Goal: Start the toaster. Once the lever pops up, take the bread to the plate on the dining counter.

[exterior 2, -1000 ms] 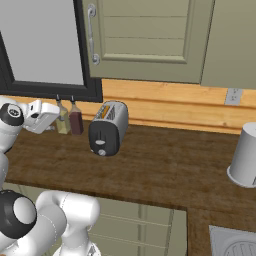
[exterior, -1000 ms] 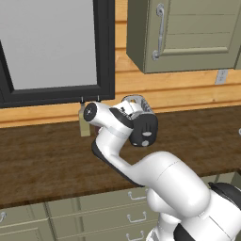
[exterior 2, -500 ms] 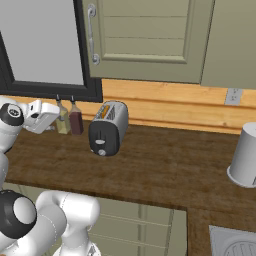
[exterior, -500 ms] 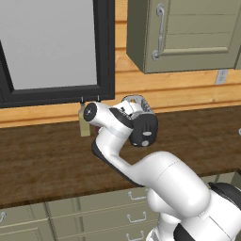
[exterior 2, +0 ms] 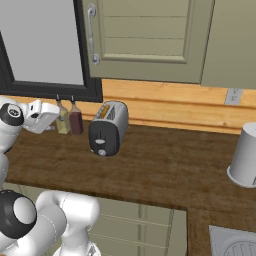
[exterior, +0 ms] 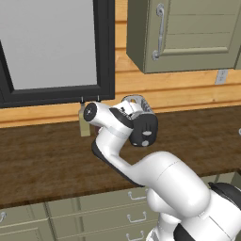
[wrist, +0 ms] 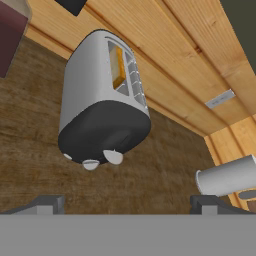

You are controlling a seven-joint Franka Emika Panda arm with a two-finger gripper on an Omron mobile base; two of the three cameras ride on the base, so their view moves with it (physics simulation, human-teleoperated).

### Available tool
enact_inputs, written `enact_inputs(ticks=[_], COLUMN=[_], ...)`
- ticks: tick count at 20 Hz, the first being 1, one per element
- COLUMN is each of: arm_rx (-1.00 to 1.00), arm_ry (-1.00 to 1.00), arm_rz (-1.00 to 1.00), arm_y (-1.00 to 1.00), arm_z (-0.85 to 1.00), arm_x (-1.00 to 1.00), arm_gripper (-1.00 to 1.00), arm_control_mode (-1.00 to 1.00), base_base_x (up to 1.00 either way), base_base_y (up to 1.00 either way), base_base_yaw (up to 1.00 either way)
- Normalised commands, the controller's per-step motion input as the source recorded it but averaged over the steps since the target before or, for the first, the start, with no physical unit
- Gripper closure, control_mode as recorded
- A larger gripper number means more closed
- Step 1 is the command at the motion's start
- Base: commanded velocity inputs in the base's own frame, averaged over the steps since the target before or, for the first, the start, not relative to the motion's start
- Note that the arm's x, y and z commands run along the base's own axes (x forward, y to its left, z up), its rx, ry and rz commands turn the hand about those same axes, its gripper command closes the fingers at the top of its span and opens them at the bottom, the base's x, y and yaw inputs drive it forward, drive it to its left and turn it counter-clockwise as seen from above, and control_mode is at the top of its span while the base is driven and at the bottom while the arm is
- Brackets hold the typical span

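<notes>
The rounded silver toaster [exterior 2: 109,127] stands on the wooden worktop against the wall, its black end panel facing out. In the hand view the toaster [wrist: 95,100] lies tilted ahead of me, with the pale lever [wrist: 114,157] low on the black panel. A tan slice of bread [wrist: 117,67] sits in one slot, and the bread [exterior 2: 104,111] peeks above the top. My gripper [wrist: 127,204] is open and empty, a short way off from the end panel. From the right base my gripper [exterior 2: 49,120] hangs left of the toaster. The plate and the dining counter are out of view.
Two bottles [exterior 2: 62,122] [exterior 2: 76,121] stand by the wall, left of the toaster. A pale grey canister [exterior 2: 245,157] is at the far right of the worktop, and a sink corner [exterior 2: 235,245] lies below it. Wall cabinets [exterior 2: 145,40] hang overhead.
</notes>
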Motion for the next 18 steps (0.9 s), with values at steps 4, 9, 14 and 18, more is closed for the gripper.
enact_inputs(ticks=[4,9,14,18], arm_rx=[0.0,0.0,0.0,0.0], arm_ry=[0.0,0.0,0.0,0.0], arm_rz=[0.0,0.0,0.0,0.0], arm_y=[0.0,0.0,0.0,0.0], arm_z=[0.0,0.0,0.0,0.0], arm_x=[0.0,0.0,0.0,0.0], arm_gripper=[-1.0,-1.0,-1.0,-1.0], arm_control_mode=[-1.0,-1.0,-1.0,-1.0], base_base_x=[0.0,0.0,0.0,0.0], base_base_y=[0.0,0.0,0.0,0.0], base_base_yaw=[0.0,0.0,0.0,0.0])
